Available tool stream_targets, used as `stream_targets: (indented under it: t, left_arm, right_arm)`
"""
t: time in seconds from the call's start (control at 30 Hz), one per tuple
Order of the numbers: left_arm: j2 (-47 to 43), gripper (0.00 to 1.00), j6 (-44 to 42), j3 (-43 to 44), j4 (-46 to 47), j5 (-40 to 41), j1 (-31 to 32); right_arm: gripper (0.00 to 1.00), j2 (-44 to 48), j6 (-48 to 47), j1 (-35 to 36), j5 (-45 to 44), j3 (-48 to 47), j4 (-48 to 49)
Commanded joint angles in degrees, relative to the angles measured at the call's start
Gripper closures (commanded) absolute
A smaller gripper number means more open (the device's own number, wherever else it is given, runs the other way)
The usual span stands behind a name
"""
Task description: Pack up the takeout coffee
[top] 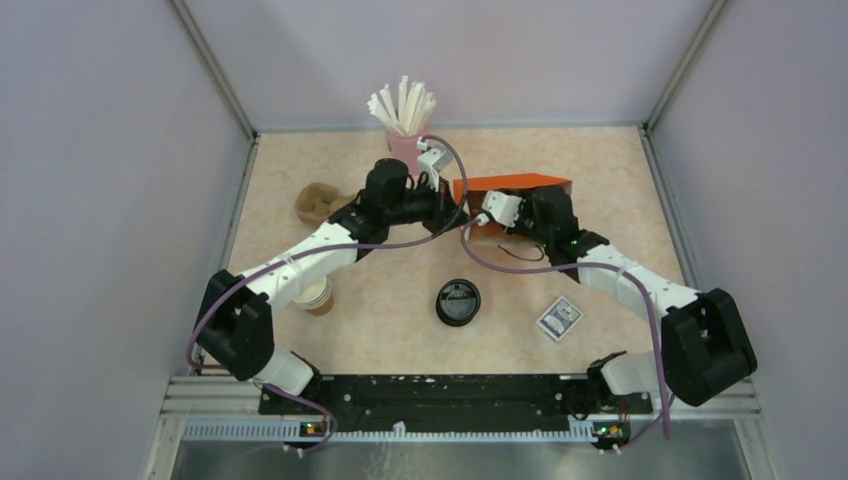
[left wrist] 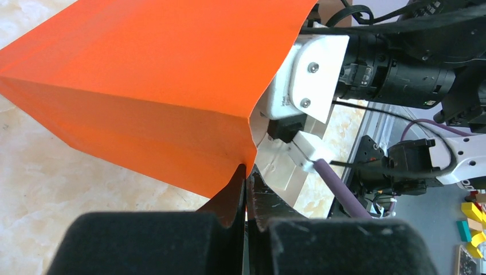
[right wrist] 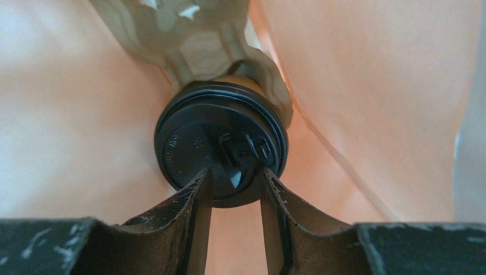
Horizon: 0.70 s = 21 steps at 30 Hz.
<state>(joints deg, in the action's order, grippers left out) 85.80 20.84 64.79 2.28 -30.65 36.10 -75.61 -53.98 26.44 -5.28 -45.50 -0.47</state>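
While the left gripper (left wrist: pixel 246 179) pinches the mouth edge of the orange bag (top: pixel 512 184), jaws fully closed on the paper, the right gripper (right wrist: pixel 234 182) is inside the bag.

The bag stands upright at the back-middle of the table (top: pixel 400 340). The takeout coffee (right wrist: pixel 220 154) is already in it, black lid facing the right wrist camera, pressed up against a beige moulded piece (right wrist: pixel 195 40).

The right jaws are narrow with a clear gap. Their tips overlap the lid's lower rim. The lid is wider than the gap, so they aren't clamped around the cup. Can't tell whether the tips touch it.

Step, as a judgement: placing stage, cup nearly or fully delivered. The next move calls for a straight pull-out of the right arm without dragging the cup, with the left holding the mouth open.

Hard to see:
- The top view shows no cup at all, since the bag and wrists cover it.
- The cup's paper body is almost entirely hidden behind the lid.
- Can't tell whether the cup rests on the bag wall or leans.
- The beige piece may be a pulp carrier, unconfirmed.
- The left wrist view shows the bag mostly from the outside.
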Motion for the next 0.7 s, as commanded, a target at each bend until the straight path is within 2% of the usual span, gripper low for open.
stream_targets:
  t: [0.0, 0.67]
  left_arm:
    - [-0.3, 1.00, -0.8, 1.1, 1.1, -1.1, 0.0]
    - [0.2, 1.00, -0.9, 1.2, 1.4, -1.5, -0.1]
  right_arm:
    - [0.65, -0.3, -1.7, -0.4, -7.2, 0.1, 6.4]
    - [0.65, -3.1, 0.6, -0.4, -14.9, 1.0, 10.6]
